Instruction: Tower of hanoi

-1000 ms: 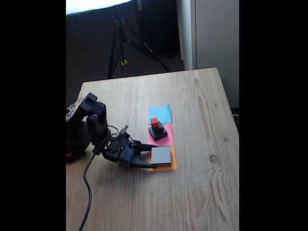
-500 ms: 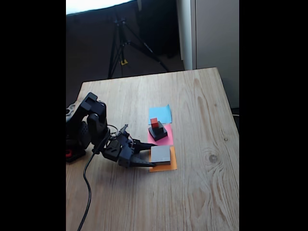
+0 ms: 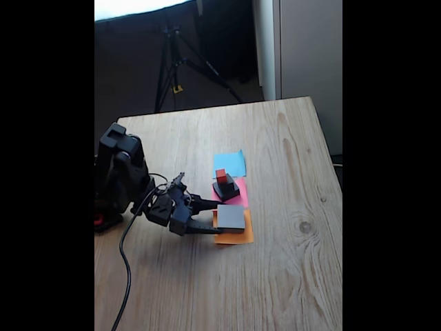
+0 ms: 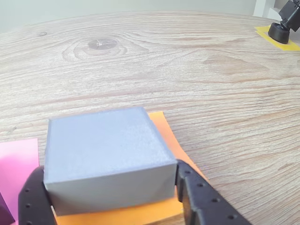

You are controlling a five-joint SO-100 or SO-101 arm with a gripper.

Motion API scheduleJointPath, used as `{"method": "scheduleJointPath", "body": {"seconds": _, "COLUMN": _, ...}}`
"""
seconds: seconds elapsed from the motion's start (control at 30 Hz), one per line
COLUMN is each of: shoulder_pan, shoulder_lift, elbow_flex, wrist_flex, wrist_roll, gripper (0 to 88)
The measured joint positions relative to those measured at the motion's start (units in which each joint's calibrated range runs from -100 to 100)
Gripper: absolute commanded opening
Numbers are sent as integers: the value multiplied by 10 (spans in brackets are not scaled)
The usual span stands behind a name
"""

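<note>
A large flat grey block (image 3: 231, 217) is held just above an orange paper square (image 3: 238, 236). Beside it, a tiny red cube (image 3: 221, 176) tops stacked black blocks (image 3: 226, 187) on pink paper (image 3: 238, 198).

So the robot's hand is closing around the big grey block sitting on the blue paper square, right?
Not quite: the large flat grey block is held just above the orange paper square, not the blue one, as the wrist view shows. The hand does have a finger on either side of it.
</note>
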Motion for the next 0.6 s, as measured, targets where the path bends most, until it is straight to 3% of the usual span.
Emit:
{"method": "scheduleJointPath", "body": {"seconds": 0.33, "shoulder_pan": -10, "shoulder_lift": -168, "elbow_flex": 2, "wrist_flex": 186, "wrist_roll": 3, "gripper": 189}}
{"method": "scheduleJointPath", "body": {"seconds": 0.6, "shoulder_pan": -22, "shoulder_lift": -254, "elbow_flex": -59, "wrist_flex": 335, "wrist_roll": -45, "gripper": 187}}
